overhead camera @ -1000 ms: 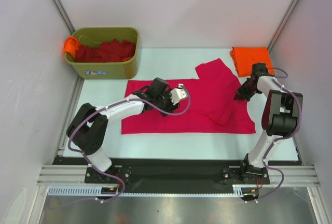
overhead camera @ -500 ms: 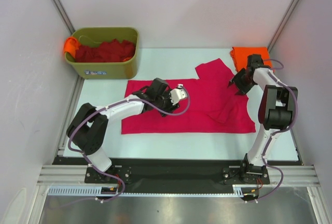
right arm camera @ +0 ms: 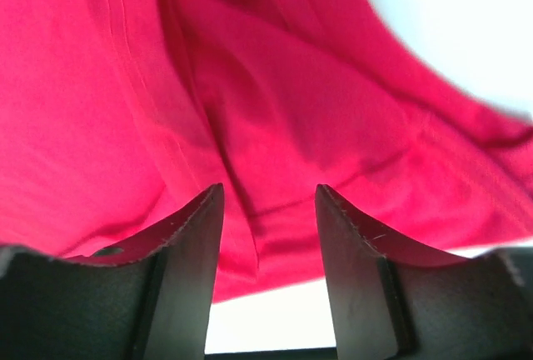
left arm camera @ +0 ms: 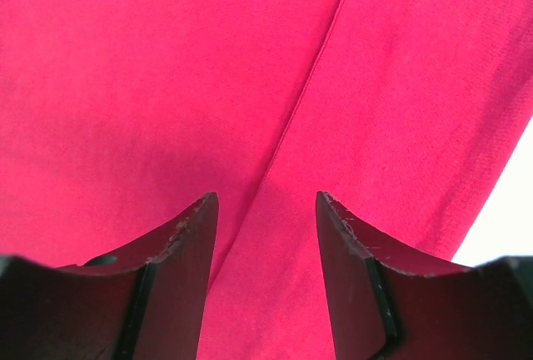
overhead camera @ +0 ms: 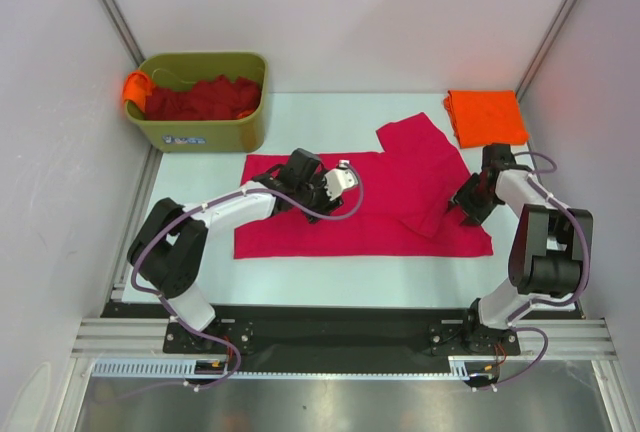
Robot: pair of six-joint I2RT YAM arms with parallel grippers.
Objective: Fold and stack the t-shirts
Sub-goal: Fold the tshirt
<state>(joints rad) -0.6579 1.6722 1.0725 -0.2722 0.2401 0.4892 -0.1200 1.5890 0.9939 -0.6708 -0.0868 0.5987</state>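
Note:
A crimson-pink t-shirt (overhead camera: 380,227) lies spread across the table, its right part folded over into a wrinkled flap (overhead camera: 432,207). My left gripper (overhead camera: 338,195) hovers open over the shirt's middle; in the left wrist view (left arm camera: 266,197) a seam in the cloth (left arm camera: 166,85) runs between its fingers. My right gripper (overhead camera: 462,202) is open just above the shirt's right edge; the right wrist view (right arm camera: 269,189) shows creased cloth (right arm camera: 291,85) and a strip of bare table under it. A folded orange t-shirt (overhead camera: 486,117) lies at the back right. Neither gripper holds anything.
An olive-green bin (overhead camera: 215,134) at the back left holds dark red t-shirts (overhead camera: 200,100), with an orange cloth (overhead camera: 135,86) draped over its left rim. White walls close in the table on three sides.
The right gripper has opened and let go of the shirt's flap; it swung back toward the orange shirt, then came forward to the shirt's right edge. The left arm has stayed put.

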